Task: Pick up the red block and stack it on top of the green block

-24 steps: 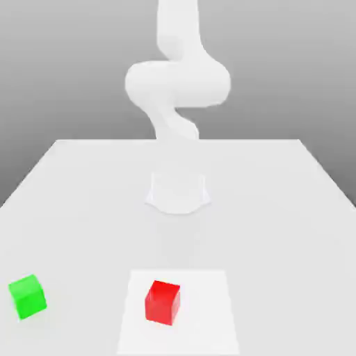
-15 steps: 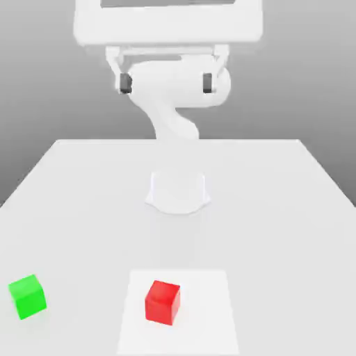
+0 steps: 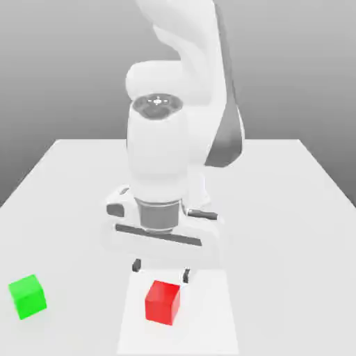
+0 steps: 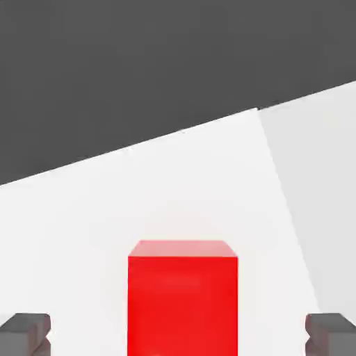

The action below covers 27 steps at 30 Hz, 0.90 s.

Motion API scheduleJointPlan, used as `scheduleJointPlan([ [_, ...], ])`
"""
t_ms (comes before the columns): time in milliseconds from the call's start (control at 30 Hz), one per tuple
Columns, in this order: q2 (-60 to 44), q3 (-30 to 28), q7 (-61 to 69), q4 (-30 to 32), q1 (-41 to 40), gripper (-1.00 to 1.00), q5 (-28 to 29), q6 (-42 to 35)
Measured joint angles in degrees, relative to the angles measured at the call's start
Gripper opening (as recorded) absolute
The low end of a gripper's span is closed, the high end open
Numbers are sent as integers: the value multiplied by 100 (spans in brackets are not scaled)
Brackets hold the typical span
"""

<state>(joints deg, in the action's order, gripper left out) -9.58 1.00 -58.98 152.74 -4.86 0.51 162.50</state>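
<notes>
The grey-tipped two-finger claw of the white arm (image 3: 161,271) is spread wide and pinching nothing, its tips standing to either side of the small, smooth, bright red cube (image 3: 163,303) with a gap at each. The cube sits upright on the pale square panel (image 3: 208,327) of the light grey tabletop (image 3: 264,243), nearer the panel's edge that faces the green block. The cube is judged rigid, fairly light and not fragile; its plain flat faces may slip under a shallow or skewed pinch. Recommended hold: the two opposite upright faces turned toward the tips, at mid-height, centred, with moderate pressure. The small, smooth, bright green cube (image 3: 28,296) rests on the tabletop, well apart, toward the exterior view's left; its flat top should bear a level, gentle release
</notes>
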Motion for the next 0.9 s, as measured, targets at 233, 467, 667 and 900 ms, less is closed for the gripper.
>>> scheduleJointPlan([
  [233,-611,-29,-36,-80,20,-100,41,519],
  [467,31,14,-11,16,-14,-100,5,-30],
  [667,415,-510,224,-377,-831,-100,-154,-819],
  [900,-12,-1231,628,-1114,-1926,-100,-462,-1141],
])
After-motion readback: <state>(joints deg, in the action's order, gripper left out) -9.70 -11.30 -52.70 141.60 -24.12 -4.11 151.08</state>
